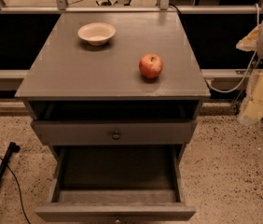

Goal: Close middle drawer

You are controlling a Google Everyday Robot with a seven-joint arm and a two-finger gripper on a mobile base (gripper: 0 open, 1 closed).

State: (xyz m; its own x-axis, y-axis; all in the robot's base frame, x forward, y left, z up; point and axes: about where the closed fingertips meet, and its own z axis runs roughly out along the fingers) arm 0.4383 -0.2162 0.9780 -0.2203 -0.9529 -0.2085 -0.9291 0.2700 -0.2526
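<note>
Grey wooden middle drawer [116, 212], pulled far out with its wide front running left-right, lies down-left of the pale gripper [252, 107] at the right edge, which is open.

Speckled terrazzo floor [224, 162] under dim light, dark panels [10, 41] and metal rails [24, 9] behind.

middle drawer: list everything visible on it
The middle drawer is grey and looks like painted wood: a deep box with a wide flat front, whose knob barely shows at the picture's bottom edge. It is pulled far out and level, and nothing shows inside. It sits below the upper drawer, which is slightly open. Nothing touches it; the gripper is in view at the right edge.
</note>
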